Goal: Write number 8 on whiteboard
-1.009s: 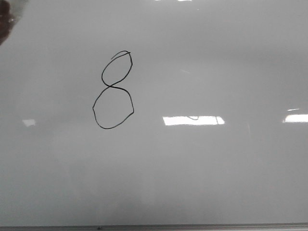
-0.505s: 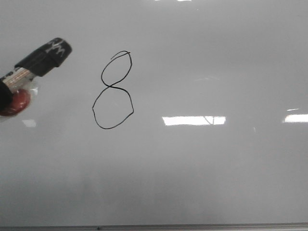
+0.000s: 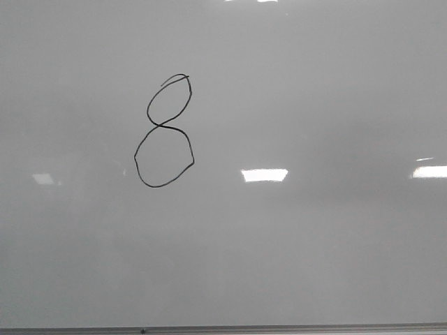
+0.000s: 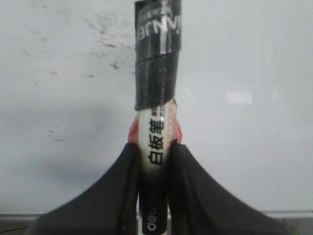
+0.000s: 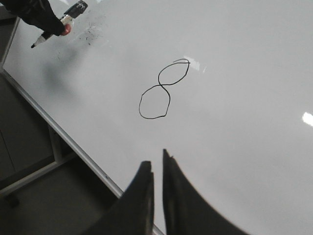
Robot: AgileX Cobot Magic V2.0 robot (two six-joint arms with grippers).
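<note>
Figure: you have the number 8 point(image 3: 165, 131) drawn in full on the whiteboard point(image 3: 314, 265), left of the board's middle in the front view, small loop over a larger loop, both closed, with a short overlapping stroke at the top.
Long axis: the figure stands upright in the front view, running away from the board's near metal edge.
Left end effector point(image 4: 155, 152): you are clamped on the marker point(image 4: 156, 98), its white barrel pinched between the two black fingers and its black capped end pointing out past them.
Marker to figure: in the right wrist view the marker point(image 5: 57, 25) hangs over the board's corner region, well apart from the figure point(image 5: 164, 89); whether its tip touches the board you cannot tell.
Right end effector point(image 5: 156, 164): your fingers stand almost together with only a thin gap, holding nothing, above the board's near edge.
Nearer arm: the left is nearer the board; the right looks straight onto the figure, the left is off to one side.
Stage: by my reading the writing is done; your next move is only to open the left fingers and let go of the marker.
</note>
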